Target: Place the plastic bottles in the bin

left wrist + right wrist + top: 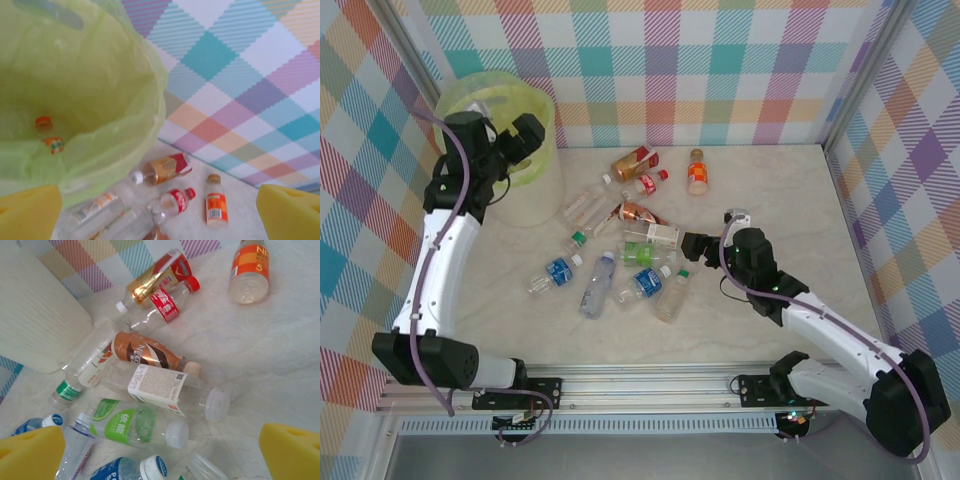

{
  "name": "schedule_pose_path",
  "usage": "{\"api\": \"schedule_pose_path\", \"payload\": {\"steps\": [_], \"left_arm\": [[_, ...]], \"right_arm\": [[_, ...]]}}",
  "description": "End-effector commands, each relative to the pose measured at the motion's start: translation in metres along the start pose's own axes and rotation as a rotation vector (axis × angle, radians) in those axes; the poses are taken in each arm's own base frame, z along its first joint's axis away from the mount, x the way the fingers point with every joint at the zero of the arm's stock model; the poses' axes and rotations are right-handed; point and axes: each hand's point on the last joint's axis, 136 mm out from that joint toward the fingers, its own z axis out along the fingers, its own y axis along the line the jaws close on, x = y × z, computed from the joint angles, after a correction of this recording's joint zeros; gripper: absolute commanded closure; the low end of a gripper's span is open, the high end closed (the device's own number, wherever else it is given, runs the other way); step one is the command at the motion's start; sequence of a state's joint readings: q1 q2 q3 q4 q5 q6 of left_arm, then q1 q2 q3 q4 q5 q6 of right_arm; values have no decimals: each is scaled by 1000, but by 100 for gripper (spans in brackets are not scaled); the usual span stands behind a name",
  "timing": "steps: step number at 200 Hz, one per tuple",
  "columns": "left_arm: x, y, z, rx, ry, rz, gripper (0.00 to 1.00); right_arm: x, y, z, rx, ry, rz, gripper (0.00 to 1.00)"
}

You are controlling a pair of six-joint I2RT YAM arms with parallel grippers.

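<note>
While the left gripper (pixel 527 135) is hanging released over the bin (pixel 470 86), upper left, the right gripper (pixel 690 245), also released, is hovering; squarely straddling the white-labelled bottle (pixel 160 389) is probably advisable.

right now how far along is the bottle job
Barely started. Done: one orange-capped bottle lies in the bin. In hand: nothing; the left gripper is open over the bin, and the right gripper is open beside the pile. Left: about a dozen bottles lie on the table, the white-label bottle nearest the right gripper.
</note>
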State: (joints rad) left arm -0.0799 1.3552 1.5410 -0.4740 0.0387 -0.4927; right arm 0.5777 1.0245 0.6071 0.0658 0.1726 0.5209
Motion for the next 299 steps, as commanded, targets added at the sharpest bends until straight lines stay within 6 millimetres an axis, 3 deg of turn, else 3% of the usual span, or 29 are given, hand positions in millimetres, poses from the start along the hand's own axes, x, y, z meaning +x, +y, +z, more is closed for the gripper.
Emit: {"api": "schedule_pose_path", "payload": {"steps": [1, 43, 64, 94, 115, 142, 190, 218, 245, 299], "left_arm": [[28, 9, -3, -29, 33, 31, 0], [76, 28, -10, -30, 115, -10, 0], [86, 37, -15, -21, 97, -16, 0], [92, 42, -21, 5, 53, -21, 0], [100, 45, -19, 13, 72, -21, 0], [109, 44, -15, 31, 108, -20, 0], [106, 48, -13, 17, 73, -17, 0], [107, 52, -12, 1, 73, -14, 0], [107, 51, -13, 3, 72, -9, 0], [107, 50, -9, 15, 67, -23, 0]], "right_arm": [[14, -6, 4, 71, 118, 41, 0], [75, -3, 2, 79, 388, 162, 0], [110, 0, -8, 98, 522, 147, 1], [141, 11, -19, 85, 642, 113, 2], [146, 28, -17, 69, 666, 43, 1], [156, 13, -14, 244, 740, 7, 0], [176, 22, -2, 255, 841, -55, 0], [184, 4, -7, 370, 877, -79, 1], [179, -16, -18, 443, 833, -91, 4], [198, -9, -3, 277, 828, -137, 13]]}}
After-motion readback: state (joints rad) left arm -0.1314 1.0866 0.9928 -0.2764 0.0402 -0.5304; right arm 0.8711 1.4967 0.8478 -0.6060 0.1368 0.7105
